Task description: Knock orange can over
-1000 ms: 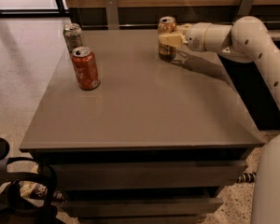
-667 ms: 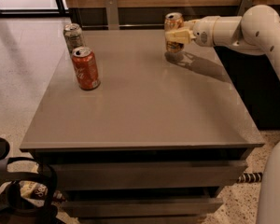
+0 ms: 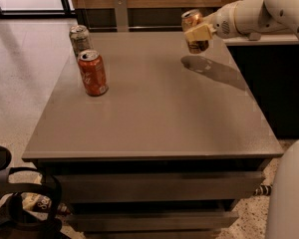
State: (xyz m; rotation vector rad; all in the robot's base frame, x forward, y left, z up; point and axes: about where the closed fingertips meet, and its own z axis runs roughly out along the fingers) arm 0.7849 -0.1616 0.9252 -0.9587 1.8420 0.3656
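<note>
Your gripper (image 3: 200, 33) has its jaws pinching the orange can (image 3: 191, 21), clear of the table (image 3: 154, 113) (1 shadow beneath). Next, you should set it down and tip it sideways.

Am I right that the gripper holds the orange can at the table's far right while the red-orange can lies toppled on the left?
No: the camera view shows the red-orange can standing upright; the gripper does hold the orange can at the far right.

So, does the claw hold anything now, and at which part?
Yes: the claw grips the orange can around the middle of its side, above the far right of the table.
</note>
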